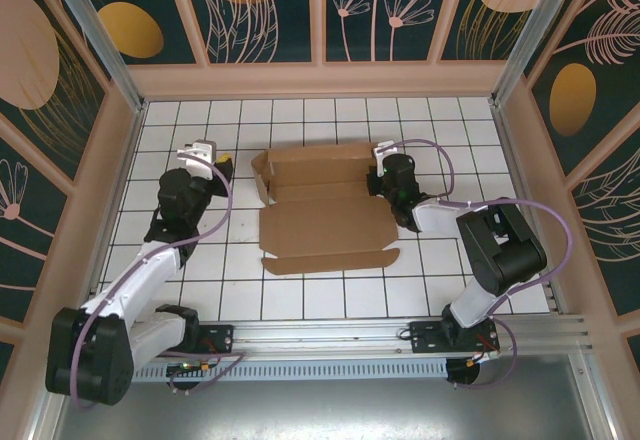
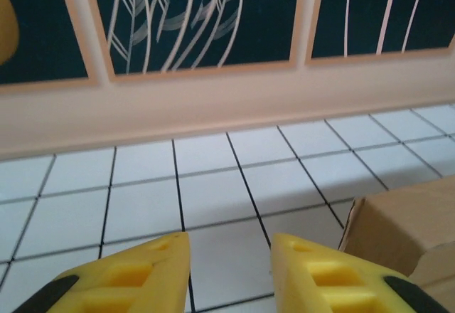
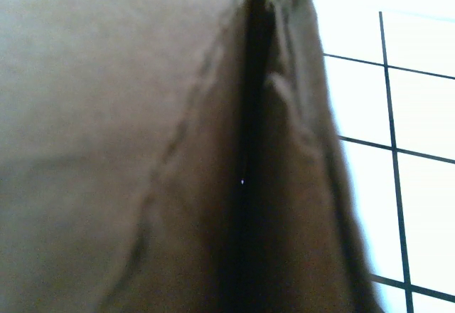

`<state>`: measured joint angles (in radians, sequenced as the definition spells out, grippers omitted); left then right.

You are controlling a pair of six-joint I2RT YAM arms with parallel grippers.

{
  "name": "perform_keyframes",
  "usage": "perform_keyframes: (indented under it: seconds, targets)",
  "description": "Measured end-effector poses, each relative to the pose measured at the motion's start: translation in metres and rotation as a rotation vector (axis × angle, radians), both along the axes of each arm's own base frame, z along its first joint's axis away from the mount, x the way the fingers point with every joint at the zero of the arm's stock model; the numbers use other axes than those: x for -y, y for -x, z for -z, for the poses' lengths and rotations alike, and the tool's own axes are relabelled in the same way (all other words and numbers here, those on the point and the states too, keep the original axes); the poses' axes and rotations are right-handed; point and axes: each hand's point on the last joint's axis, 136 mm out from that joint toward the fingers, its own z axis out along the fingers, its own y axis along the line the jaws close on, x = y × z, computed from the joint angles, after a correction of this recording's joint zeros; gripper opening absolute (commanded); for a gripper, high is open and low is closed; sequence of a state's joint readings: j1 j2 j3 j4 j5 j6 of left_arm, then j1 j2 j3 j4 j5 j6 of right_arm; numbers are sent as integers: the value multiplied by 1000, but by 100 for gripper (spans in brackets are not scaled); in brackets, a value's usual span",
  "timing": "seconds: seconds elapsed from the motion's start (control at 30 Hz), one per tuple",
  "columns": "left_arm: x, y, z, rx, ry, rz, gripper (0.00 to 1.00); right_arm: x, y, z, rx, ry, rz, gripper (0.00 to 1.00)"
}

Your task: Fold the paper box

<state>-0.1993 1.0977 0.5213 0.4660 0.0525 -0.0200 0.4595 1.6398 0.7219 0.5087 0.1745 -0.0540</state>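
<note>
The paper box (image 1: 325, 225) is seen from the top camera at the middle of the white tiled table (image 1: 300, 295), partly unfolded. A broad flat panel is spread on the tiles, a narrow flap is laid along its near edge, and a long strip at the far side appears to be raised, with small flaps at its left end. The left gripper (image 1: 218, 164) is held just beside the box's far left corner, apart from the cardboard. In the left wrist view its yellow fingers (image 2: 142, 274) are spread, and only bare tile is seen between them. A brown corner of the box (image 2: 402, 224) is seen at the lower right of that view, beside the right-hand finger and not touched by it. The pale base of the back wall (image 2: 213, 107) is seen beyond the tiles. The right gripper (image 1: 383, 165) is set against the box's far right end. The right wrist view is taken very close to blurred cardboard (image 3: 106, 149) with a dark crease down it, and tiles are seen at the right edge. Whether the right fingers are spread or pinched on the cardboard cannot be told.
</note>
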Motion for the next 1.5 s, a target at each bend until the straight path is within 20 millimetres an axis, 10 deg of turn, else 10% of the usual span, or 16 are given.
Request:
perform_keyframes:
  seconds: [0.37, 1.5]
  targets:
    - [37, -4, 92, -277, -104, 239, 40, 0, 0, 2, -5, 2, 0, 0]
    - [103, -25, 96, -288, -153, 459, 45, -6, -4, 1, -32, -5, -16, 0]
